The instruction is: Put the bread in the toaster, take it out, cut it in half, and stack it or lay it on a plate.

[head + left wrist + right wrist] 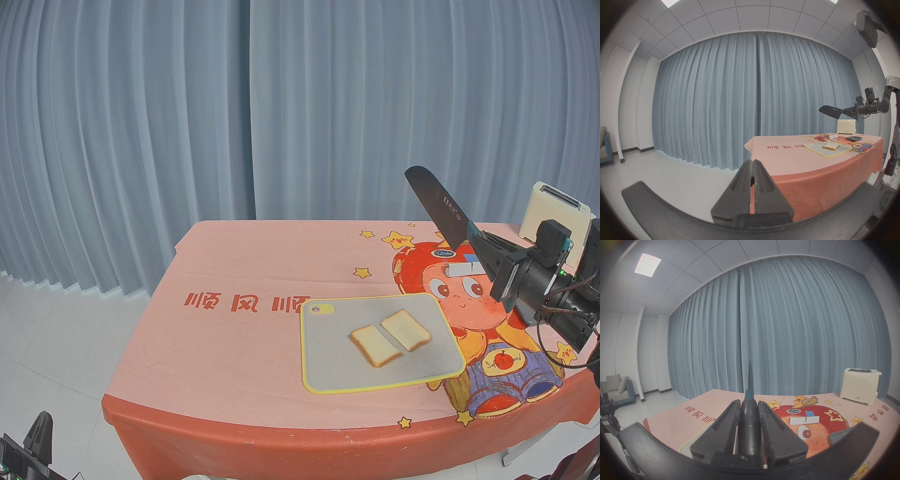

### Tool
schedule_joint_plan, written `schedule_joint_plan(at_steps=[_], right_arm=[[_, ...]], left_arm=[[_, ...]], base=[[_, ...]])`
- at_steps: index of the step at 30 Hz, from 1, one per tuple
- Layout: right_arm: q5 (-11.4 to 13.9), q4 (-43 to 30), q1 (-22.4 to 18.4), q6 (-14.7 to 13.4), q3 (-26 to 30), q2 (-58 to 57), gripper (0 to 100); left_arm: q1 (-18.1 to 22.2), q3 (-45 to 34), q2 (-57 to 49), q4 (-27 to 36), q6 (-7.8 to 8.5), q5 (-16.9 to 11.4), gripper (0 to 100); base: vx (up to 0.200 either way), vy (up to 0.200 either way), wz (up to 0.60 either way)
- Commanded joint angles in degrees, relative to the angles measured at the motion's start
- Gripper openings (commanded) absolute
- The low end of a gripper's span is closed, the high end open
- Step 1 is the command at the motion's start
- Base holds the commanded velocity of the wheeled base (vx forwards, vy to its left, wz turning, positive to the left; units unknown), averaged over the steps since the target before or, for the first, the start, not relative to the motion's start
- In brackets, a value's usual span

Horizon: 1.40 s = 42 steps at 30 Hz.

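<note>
Bread halves (375,345) lie side by side on the cutting board (325,369), the right gripper (749,404) holds the knife (437,203) up high, and the left gripper (752,175) is pinched closed.

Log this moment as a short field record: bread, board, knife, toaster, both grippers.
bread: two halves, side by side, narrow gap between
cutting board: on the table, under both halves
knife: raised over the table, clear of the bread
right gripper: shut on the knife handle
left gripper: shut, empty, low beside the table
toaster: far right of the table
</note>
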State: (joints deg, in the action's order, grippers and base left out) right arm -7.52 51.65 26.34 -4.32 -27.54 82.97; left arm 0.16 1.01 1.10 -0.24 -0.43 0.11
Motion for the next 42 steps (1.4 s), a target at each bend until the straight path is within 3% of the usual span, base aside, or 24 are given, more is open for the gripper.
schedule_joint_plan(at_steps=[1, 42], right_arm=[[-0.04, 0.03, 0.20, 0.01, 0.12, 0.18, 0], [0.05, 0.03, 0.90, 0.01, 0.38, 0.26, 0]], left_arm=[[0.02, -1.01, 0.13, -0.02, -0.01, 0.07, 0], [0.02, -1.01, 0.13, -0.02, -0.01, -0.02, 0]], base=[[0.000, 0.000, 0.00], [0.000, 0.000, 0.00]])
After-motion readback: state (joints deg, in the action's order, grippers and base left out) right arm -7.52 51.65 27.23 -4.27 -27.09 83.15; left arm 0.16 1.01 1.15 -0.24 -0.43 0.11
